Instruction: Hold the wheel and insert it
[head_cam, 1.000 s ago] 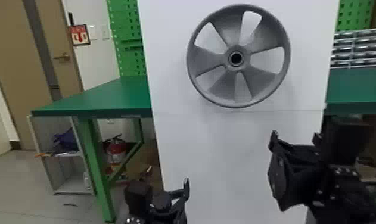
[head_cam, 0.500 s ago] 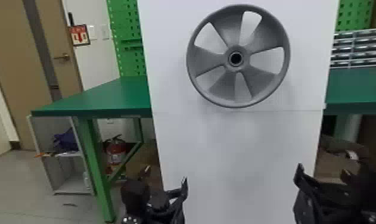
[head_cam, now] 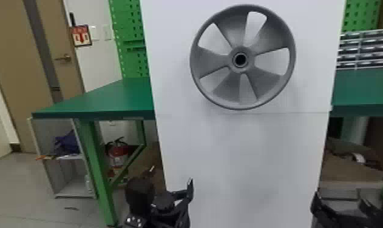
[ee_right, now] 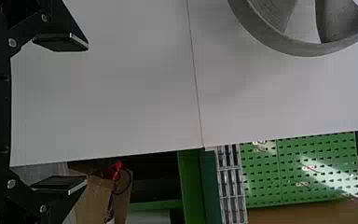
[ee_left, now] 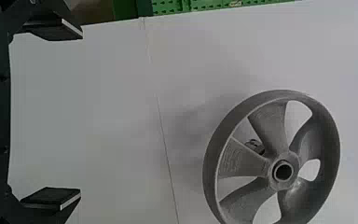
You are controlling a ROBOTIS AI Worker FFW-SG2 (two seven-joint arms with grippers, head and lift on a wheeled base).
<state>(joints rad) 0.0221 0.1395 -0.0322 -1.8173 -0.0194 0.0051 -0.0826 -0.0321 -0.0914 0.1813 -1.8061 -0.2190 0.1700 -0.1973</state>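
Observation:
A grey spoked wheel (head_cam: 242,100) stands upright against the upper part of a white panel (head_cam: 245,157), its dark hub hole facing out. Through a gap between the spokes of the wheel (ee_left: 214,154), the left wrist view gives a glimpse of a small metal part (ee_left: 255,146) behind it. My left gripper (head_cam: 172,201) is low in front of the panel, well below and left of the wheel. Lower right, by the panel's edge, is my right gripper (head_cam: 339,198). Both the left gripper (ee_left: 80,113) and the right gripper (ee_right: 87,112) are open, nothing between their fingers.
Green worktops flank the panel, at left (head_cam: 108,97) and right (head_cam: 363,88). Below the left one are a green leg (head_cam: 98,169), a shelf unit (head_cam: 75,194) and a red extinguisher (head_cam: 118,153). Small drawers (head_cam: 365,50) stand at right.
My right gripper has moved down and outward to the right, away from the front of the panel to its edge. The left gripper has hardly moved, and the wheel stays in place.

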